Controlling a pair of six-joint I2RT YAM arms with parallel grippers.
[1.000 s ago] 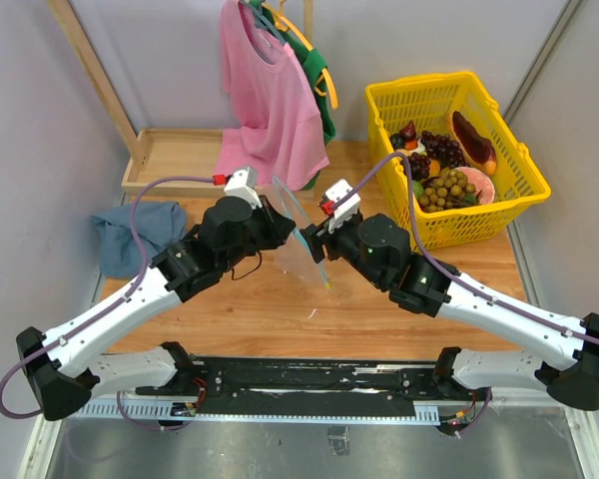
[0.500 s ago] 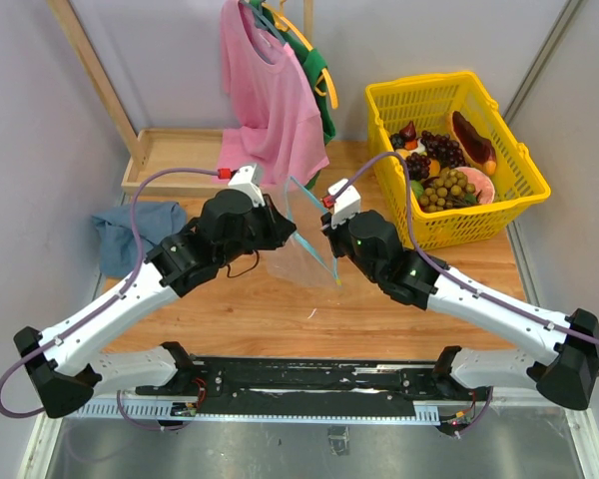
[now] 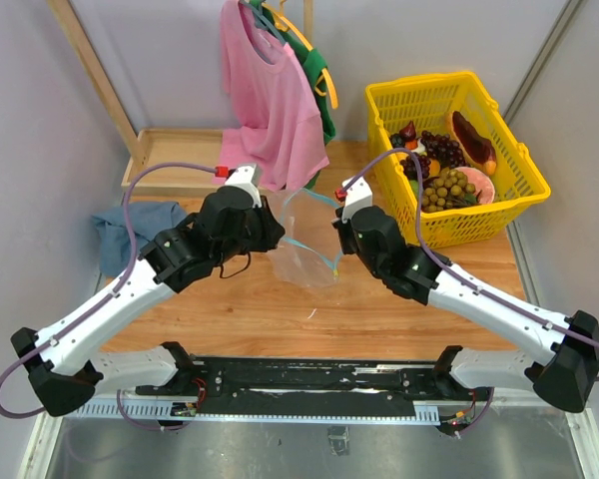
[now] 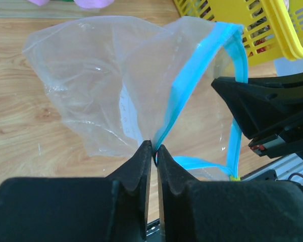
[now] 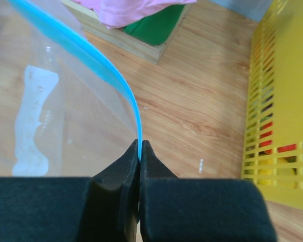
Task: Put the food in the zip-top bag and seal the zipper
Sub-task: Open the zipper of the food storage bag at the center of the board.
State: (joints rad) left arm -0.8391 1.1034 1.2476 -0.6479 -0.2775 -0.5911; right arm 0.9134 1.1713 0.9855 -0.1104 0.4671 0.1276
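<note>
Right gripper has just snapped shut on the blue zipper and now pinches one side of it. Left gripper is clamped on the other side of the zipper. Together they have pulled the mouth of the zip-top bag wide, up over the middle of the table. The bag looks ready to fill. None of the food is in it yet; it sits in the yellow basket at the far right corner.
</note>
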